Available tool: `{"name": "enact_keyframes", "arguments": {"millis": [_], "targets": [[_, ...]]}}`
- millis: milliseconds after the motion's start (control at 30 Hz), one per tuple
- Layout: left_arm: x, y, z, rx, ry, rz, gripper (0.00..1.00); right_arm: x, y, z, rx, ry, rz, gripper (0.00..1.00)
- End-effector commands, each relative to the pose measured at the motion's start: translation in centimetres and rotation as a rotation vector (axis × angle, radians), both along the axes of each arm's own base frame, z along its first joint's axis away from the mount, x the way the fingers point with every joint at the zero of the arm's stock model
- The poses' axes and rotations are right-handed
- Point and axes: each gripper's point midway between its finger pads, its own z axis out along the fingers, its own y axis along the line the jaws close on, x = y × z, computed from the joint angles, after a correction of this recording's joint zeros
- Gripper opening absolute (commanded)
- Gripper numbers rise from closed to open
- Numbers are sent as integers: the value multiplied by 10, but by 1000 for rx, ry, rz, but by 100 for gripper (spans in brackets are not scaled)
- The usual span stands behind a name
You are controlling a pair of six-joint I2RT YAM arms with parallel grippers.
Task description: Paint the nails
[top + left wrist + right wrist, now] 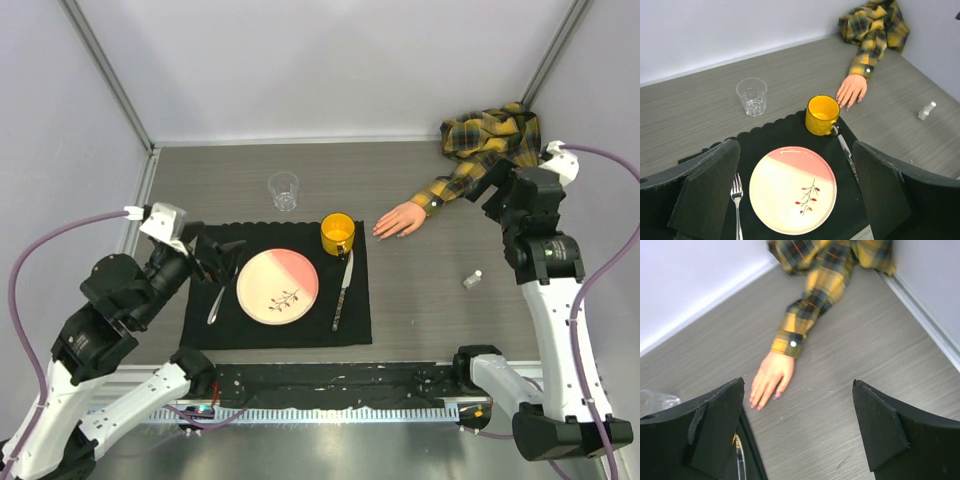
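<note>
- Plainly, the right gripper [800, 440] hangs with its jaws wide apart and nothing between them. The left gripper [795, 200] is likewise spread and empty, over the black placemat [195, 330].
- The mannequin hand [771, 375] lies palm down on the table, just right of the yellow mug [338, 233], its plaid sleeve [810, 305] trailing to the far right corner.
- The nails [759, 406] look pinkish in the right wrist view, but whether that is polish is too small to tell.
- The white-capped bottle [472, 279] stands on the table, well apart from the hand and from both grippers. With no brush held, the painting itself seems either not begun or between strokes.
- The clear glass [752, 96] looks empty, and nothing shows inside the mug.
- The pink-and-cream plate [790, 165] carries no food, with a fork [737, 200] on its left.
</note>
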Motion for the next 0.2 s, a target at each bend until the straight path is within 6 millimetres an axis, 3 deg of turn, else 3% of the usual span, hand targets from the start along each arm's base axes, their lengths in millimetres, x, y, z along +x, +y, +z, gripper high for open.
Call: {"name": "enact_keyframes", "arguments": {"millis": [0,133,167], "targets": [[-4,13,36,-100,-48,56,100,-18,12,49,-27,-43,105,95],[-13,19,71,-154,-94,45,100,-20,25,88,-2,-121,171,98],[-16,20,78,-164,-104,42,100,-22,30,109,-9,-168,206,99]]}}
